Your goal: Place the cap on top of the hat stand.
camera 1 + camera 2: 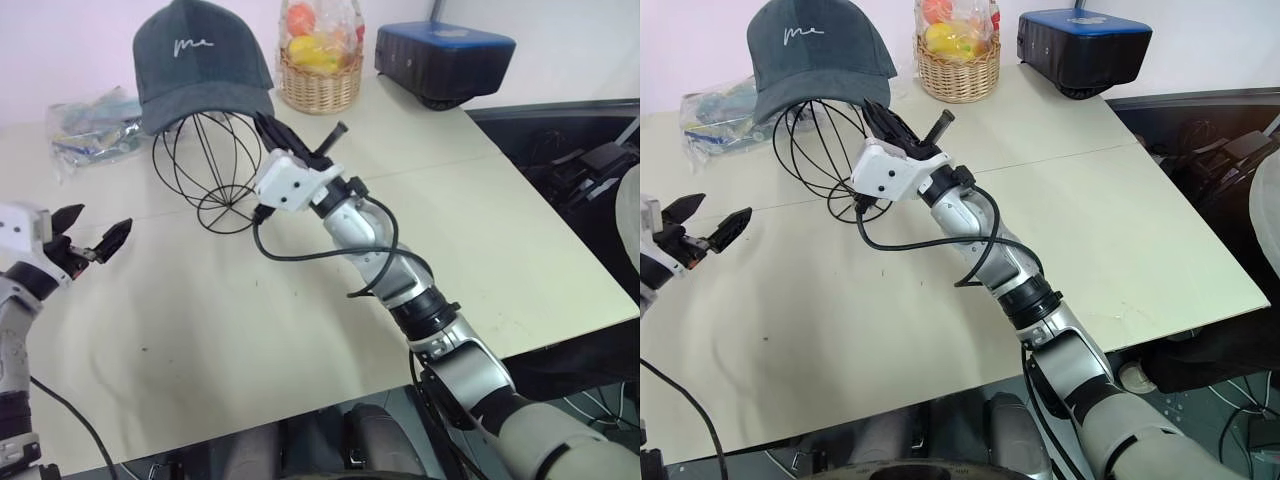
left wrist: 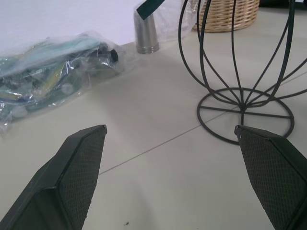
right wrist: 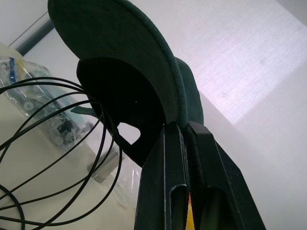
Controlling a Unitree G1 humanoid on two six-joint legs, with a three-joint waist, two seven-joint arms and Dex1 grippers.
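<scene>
Teal-green cap (image 1: 200, 62) with white cursive embroidery tilts over wire hat stand (image 1: 208, 165).

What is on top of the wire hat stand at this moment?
Nothing yet; the cap is held above the hat stand, its brim pinched in the right hand. The cap does not yet cover the stand's upper hoops.

right gripper (image 1: 268, 128) clamped shut, arm stretched forward and raised; left gripper (image 1: 92, 233) spread wide, level

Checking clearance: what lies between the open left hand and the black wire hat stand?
Bare cream tabletop, seen in the left wrist view, separates left hand from stand.
</scene>
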